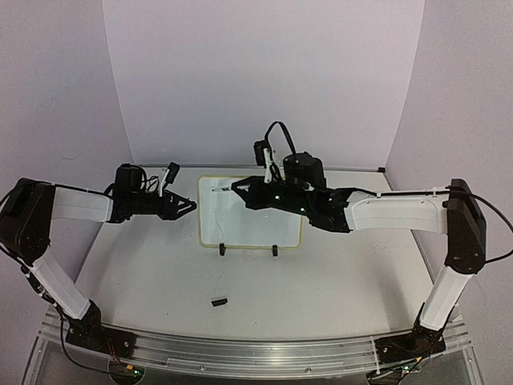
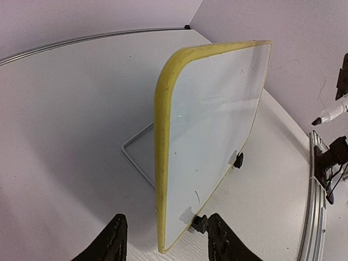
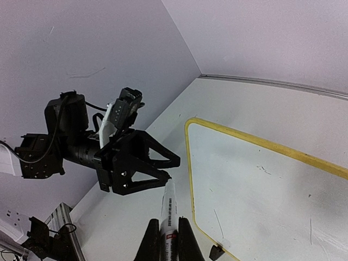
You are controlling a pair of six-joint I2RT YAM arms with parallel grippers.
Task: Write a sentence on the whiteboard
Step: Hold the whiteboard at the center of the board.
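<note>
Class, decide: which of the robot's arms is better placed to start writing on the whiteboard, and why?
Right. The right hand is shut on the marker, whose tip sits by the whiteboard at its upper left corner. The left hand is open and empty beside the board's left edge.

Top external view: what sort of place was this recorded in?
Probably a lab robot-testing cell: plain pale lilac backdrop walls enclose a white tabletop fronted by a silver aluminium mounting rail, with a small yellow-rimmed whiteboard propped upright as the workpiece.
</note>
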